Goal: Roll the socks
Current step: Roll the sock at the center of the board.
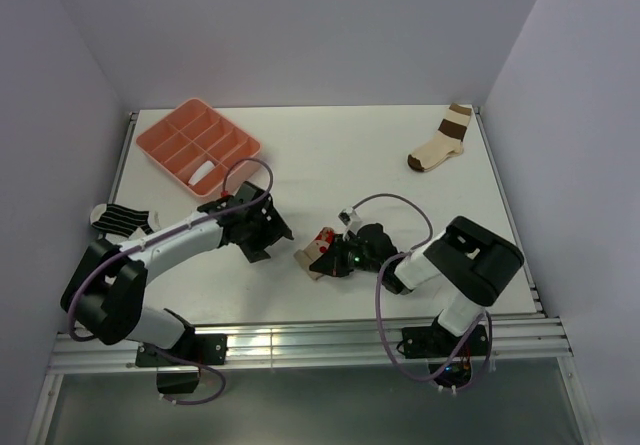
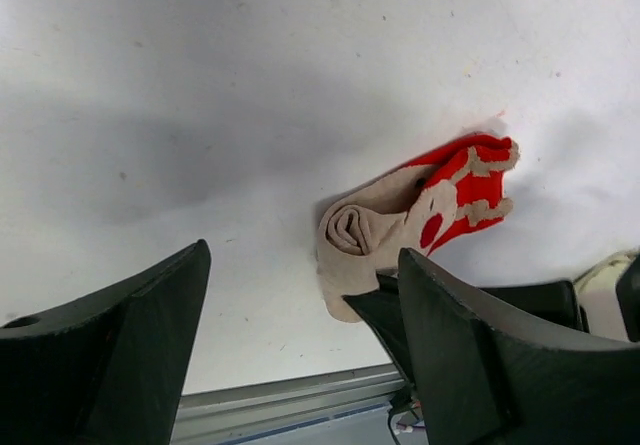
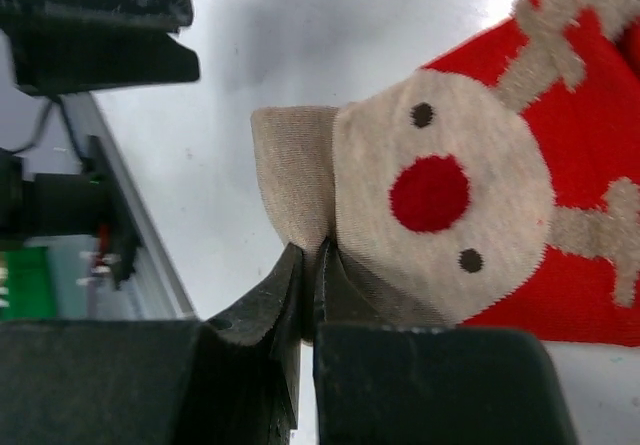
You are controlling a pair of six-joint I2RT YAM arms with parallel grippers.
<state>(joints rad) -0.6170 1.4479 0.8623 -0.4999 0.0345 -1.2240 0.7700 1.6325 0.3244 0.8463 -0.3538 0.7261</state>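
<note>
A tan sock with a red reindeer-patterned end (image 1: 317,253) lies near the table's front middle, its tan end rolled into a coil (image 2: 352,230). My right gripper (image 3: 312,260) is shut on a fold of the tan fabric (image 3: 300,175) at the roll's edge. My left gripper (image 2: 303,255) stands open just left of the sock (image 2: 400,220), nothing between its fingers. A black-and-white striped sock (image 1: 122,219) lies at the left edge. A small white sock (image 1: 204,171) rests in the pink tray.
The pink compartment tray (image 1: 170,135) stands at the back left. A cream sock with broad brown bands (image 1: 440,143) lies at the back right. The table's metal front rail (image 2: 290,395) runs just below the tan sock.
</note>
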